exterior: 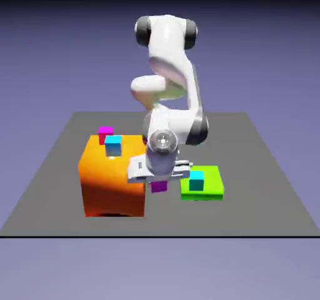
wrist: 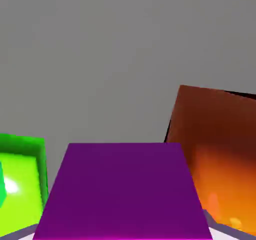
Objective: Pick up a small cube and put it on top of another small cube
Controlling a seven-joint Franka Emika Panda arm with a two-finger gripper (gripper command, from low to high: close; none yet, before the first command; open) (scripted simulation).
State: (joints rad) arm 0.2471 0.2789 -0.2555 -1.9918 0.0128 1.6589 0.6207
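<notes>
While the hand [exterior: 160,181] hangs over the counter [exterior: 262,186], it is clamped tight on a small magenta cube [exterior: 159,186]. You can see this cube peeking out under the white arm in the exterior view, and it fills the bottom of the hand view, big and purple-pink [wrist: 122,191]. So the picking-up part looks done. The cube seems to be up off the counter, between the big orange block [exterior: 112,177] and the flat green block [exterior: 209,189].

What is left is the putting-down part. Another small magenta cube [exterior: 105,132] sits on top of the orange block, at the back, with a cyan cube [exterior: 113,145] just in front of it. One more cyan cube [exterior: 197,180] sits on the green block. I think the held cube still has to be carried over to one of these small cubes, set down right on top, and then let go. None of that has happened yet.
</notes>
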